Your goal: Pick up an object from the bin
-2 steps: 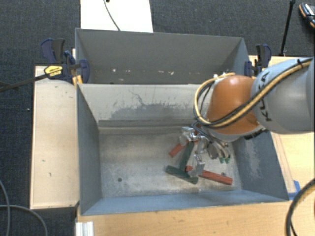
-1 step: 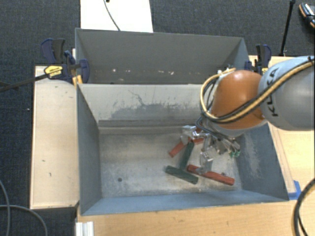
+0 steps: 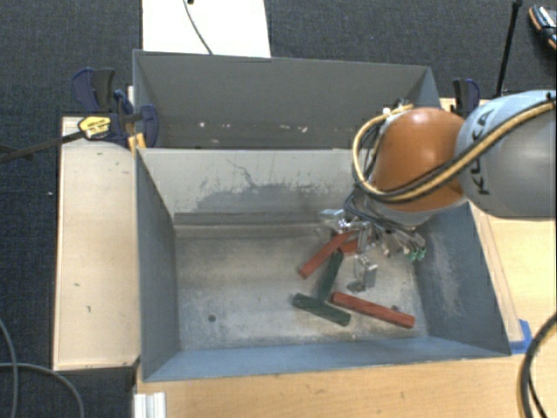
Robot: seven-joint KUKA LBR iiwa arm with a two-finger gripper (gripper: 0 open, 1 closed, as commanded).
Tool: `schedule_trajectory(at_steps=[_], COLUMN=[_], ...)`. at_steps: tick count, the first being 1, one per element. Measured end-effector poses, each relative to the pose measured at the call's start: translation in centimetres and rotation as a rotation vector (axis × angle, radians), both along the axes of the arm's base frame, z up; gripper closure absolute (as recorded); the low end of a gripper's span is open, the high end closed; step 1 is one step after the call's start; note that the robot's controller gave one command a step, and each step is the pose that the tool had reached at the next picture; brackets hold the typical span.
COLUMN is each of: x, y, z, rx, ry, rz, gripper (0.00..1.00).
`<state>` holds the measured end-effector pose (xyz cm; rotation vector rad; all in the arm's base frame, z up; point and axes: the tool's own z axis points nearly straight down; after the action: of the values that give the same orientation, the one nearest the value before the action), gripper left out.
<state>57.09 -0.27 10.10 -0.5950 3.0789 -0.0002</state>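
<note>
The gripper (image 3: 365, 277) hangs low in the grey metal bin (image 3: 226, 277) (open or closed, I cannot tell). Just left of it lie a flat red plastic stick (image 3: 320, 257) and a dark green T-shaped scraper (image 3: 322, 303). It is best to centre across one stick's narrow width before closing.

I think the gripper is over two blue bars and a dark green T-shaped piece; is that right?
Not quite: in the camera view the upper bar and the lower bar are red, not blue; the gripper and dark green T-shaped piece are as you say.
</note>
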Motion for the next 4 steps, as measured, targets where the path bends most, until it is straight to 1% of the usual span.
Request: schedule_trajectory(at_steps=[1, 2, 4], x=[0.68, 1.4, 1.33], y=[0.61, 0.61, 0.62], z=[-2.17, -2.98, -2.68], rx=[-0.001, -0.001, 0.0], ry=[0.0, 0.001, 0.001], rz=[0.226, 0.349, 0.347], gripper=[0.0, 1.0, 1.0])
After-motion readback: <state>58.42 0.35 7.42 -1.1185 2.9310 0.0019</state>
